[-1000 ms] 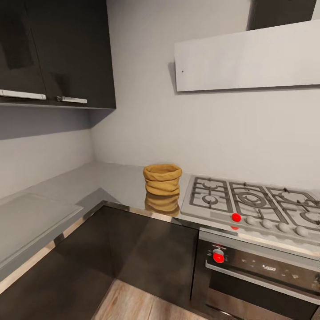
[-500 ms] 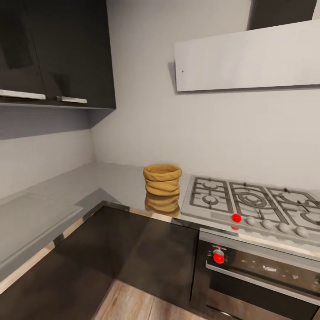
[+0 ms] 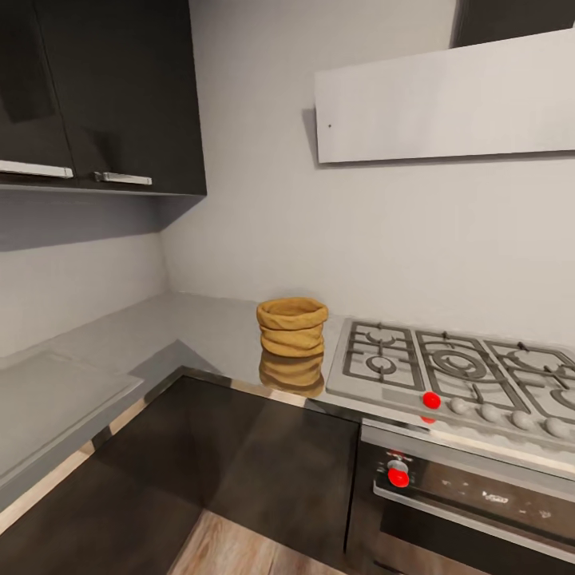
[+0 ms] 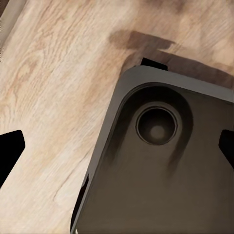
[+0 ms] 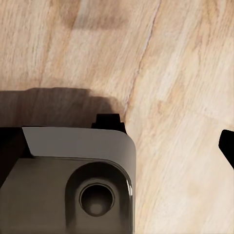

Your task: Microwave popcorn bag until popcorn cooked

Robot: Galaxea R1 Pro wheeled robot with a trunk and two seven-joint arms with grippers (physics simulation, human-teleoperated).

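Popcorn bag (image 3: pixel 292 326) sits upright on the grey counter (image 3: pixel 200 327), its round mouth facing up and its rolled folds stacked in rings, with a tan reflection on the shiny surface just in front of it. It stands close to the counter's front edge, just beside the left side of the gas hob (image 3: pixel 455 371), near it but apart as far as I can see. The hob's grates spread off to the right, and along its front runs a row of pale knobs with one red knob (image 3: pixel 431 400) at the left end. Below that is the built-in dark oven (image 3: pixel 471 503), with its own red knob (image 3: pixel 398 476) and a steel handle. Behind the bag the wall is plain and pale; a flat grey range hood (image 3: pixel 447 100) hangs above the hob, and dark wall cabinets (image 3: pixel 104 88) with metal handles fill the upper left. The counter bends round the corner to the left, where a flat inset panel (image 3: pixel 56 395) lies in it. Dark base cabinets (image 3: pixel 239 455) run under the counter, and a strip of wooden floor (image 3: pixel 239 551) shows below them. Nothing stands between me and the bag.

Both wrist views look down at wooden floor and the robot's dark grey base: the left at its rounded corner (image 4: pixel 161 161), the right likewise (image 5: pixel 73 180). Only dark finger tips (image 4: pixel 9 151) poke in at the edges of the left wrist view, and two (image 5: pixel 226 144) in the right; set wide apart in both, so those fingers look open.
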